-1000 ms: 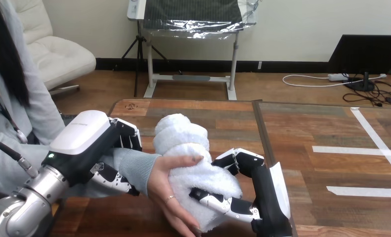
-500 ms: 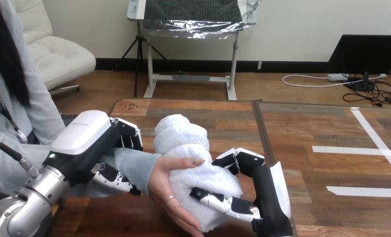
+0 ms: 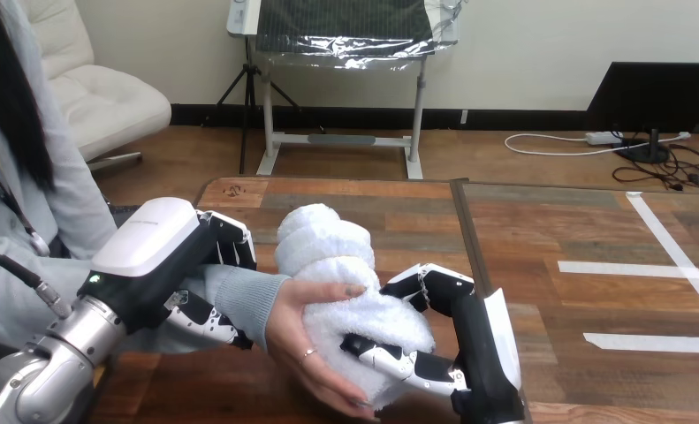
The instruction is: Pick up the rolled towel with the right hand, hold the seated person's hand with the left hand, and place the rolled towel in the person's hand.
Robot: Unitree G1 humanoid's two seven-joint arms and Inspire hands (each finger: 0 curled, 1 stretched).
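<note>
**Head view.** We find the left hand [image 3: 151,256] clasped round the person's wrist [image 3: 239,296]. Its fingers lie over the grey sleeve and its thumb sits beneath. The person's hand [image 3: 297,340] is turned palm toward the towel just beyond it, above the near part of the table [image 3: 549,230].

The rolled towel [image 3: 328,252] rests against that palm. The person's thumb is laid over its middle, and its far end projects beyond the palm. The right hand [image 3: 474,340] grips the towel's near end from the right, fingers curled into the cloth.

We judge the step in hand to be the release of the towel into the palm. To do it well:

1. Hold the left hand steady, so that the wrist does not sag.
2. Open the right hand's fingers slowly, without dragging the cloth.
3. Withdraw the right hand to the right, clear of the person's fingers.

The projecting far end may tip the towel. We release only once the person's hand bears the weight.
</note>
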